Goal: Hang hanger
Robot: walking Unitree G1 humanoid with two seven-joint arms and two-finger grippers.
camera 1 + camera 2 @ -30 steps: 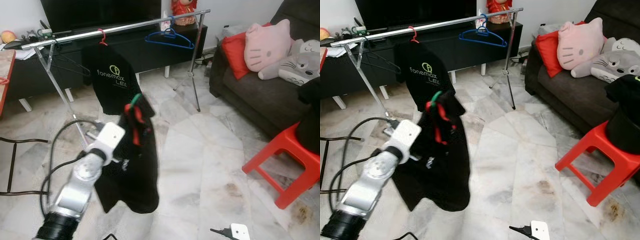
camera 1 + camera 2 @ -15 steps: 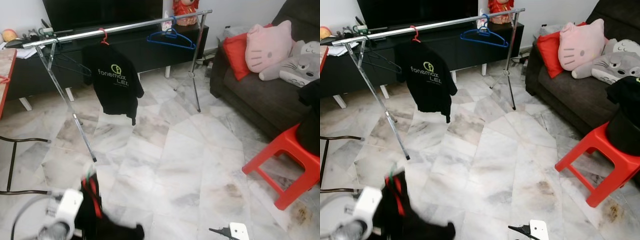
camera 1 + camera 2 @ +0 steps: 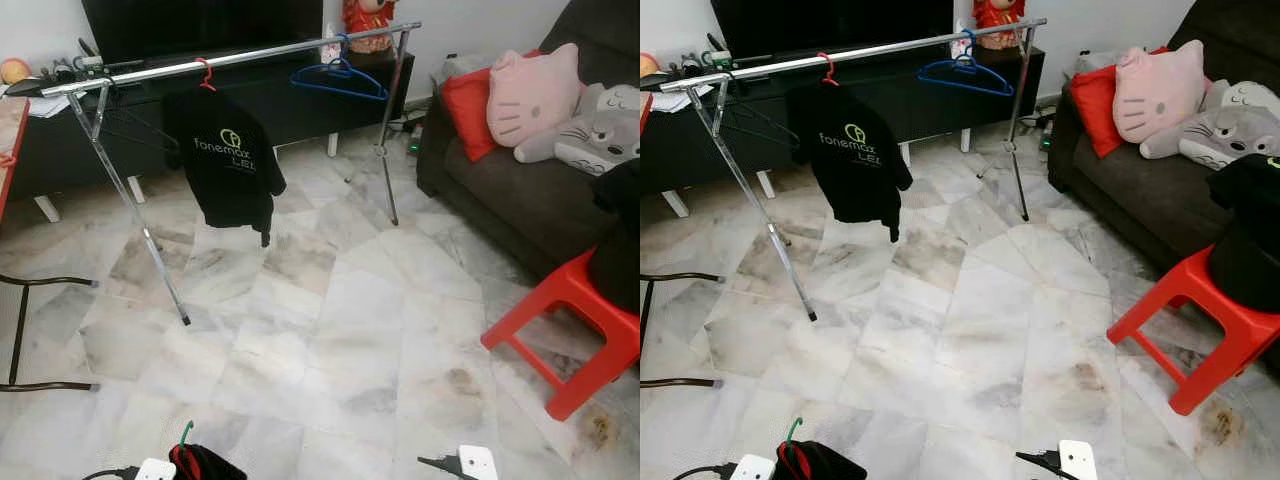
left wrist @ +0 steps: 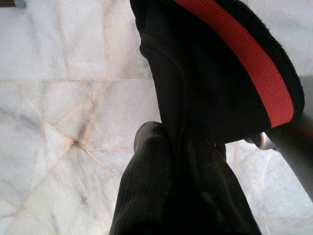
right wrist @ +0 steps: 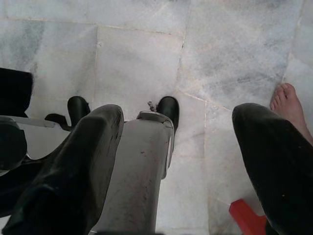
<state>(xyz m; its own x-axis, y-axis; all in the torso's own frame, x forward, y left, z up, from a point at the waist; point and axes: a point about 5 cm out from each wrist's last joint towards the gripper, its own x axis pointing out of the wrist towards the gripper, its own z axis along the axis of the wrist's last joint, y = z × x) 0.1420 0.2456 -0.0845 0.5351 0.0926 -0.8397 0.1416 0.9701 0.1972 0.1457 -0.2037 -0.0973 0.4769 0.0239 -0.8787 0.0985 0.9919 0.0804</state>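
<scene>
Hanger, green, sits low at the near edge of the floor inside a bunched black garment, well short of the rack. From big to small I log the sofa, the rack carrying a black shirt and a blue hanger, then the red stool. My left gripper is clamped on the garment's red-striped cloth, and my right gripper hangs over the tiles with its fingers spread wide, a person's bare foot nearby.
</scene>
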